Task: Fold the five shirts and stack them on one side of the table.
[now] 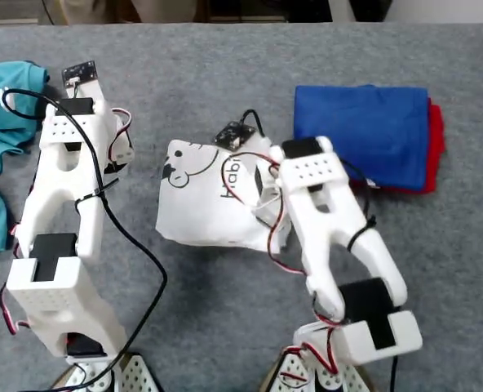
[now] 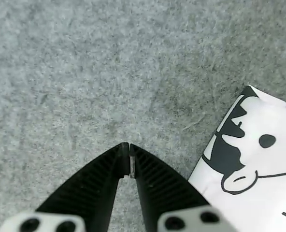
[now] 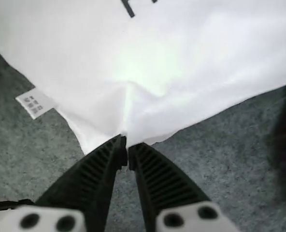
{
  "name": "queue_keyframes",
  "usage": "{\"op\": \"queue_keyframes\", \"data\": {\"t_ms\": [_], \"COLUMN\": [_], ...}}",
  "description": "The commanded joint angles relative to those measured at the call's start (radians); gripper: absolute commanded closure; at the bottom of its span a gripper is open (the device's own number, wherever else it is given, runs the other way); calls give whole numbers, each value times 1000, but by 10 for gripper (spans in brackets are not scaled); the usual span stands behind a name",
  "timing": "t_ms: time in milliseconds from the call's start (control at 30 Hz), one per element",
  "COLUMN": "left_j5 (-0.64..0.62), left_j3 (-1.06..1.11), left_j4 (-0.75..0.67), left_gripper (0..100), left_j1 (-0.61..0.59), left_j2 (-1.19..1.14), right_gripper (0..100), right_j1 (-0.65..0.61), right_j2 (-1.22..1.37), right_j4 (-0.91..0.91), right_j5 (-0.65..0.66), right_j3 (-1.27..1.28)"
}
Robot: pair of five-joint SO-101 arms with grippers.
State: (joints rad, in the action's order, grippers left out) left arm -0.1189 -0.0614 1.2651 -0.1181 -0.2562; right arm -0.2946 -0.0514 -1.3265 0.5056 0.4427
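your right arm hides the 3 o'clock side of the white shirt (image 1: pixel 197 208) at the centre of the table (image 1: pixel 225 73), so its long axis is hard to judge. the bear print sits at its 10 o'clock corner. the right gripper (image 3: pixel 127 144) is clamped on that shirt's edge. the red shirt (image 1: pixel 437 135) is mostly buried under the folded blue shirt (image 1: pixel 360 131) at 2 o'clock, whose long axis runs 9 to 3. the teal shirt (image 1: pixel 5 106) is cut off at 9 o'clock. the left gripper (image 2: pixel 129 153) has its jaws together on nothing.
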Motion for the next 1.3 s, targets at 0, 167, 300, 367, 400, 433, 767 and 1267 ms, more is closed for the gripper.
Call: {"op": "queue_keyframes", "data": {"t_ms": [0,167,300,367,400,433,767,1267], "left_j5": [6,6,5,5,5,5,3,5], "left_j3": [-29,-29,-31,-31,-32,-41,-285,-287], "left_j4": [8,9,8,9,9,11,155,126], "left_gripper": [981,981,981,981,981,981,981,981], "left_j1": [-2,-2,20,43,55,68,187,258], "left_j2": [12,13,13,13,13,13,10,-31], "right_gripper": [993,967,864,829,824,825,989,996], "right_j1": [21,84,127,130,130,130,51,97], "right_j2": [-61,-65,-67,-67,-67,-68,-74,748], "right_j4": [2,2,-8,-15,-21,-31,-43,40], "right_j5": [6,6,8,25,26,23,-64,-89], "right_j3": [18,21,18,18,15,8,-240,-868]}}
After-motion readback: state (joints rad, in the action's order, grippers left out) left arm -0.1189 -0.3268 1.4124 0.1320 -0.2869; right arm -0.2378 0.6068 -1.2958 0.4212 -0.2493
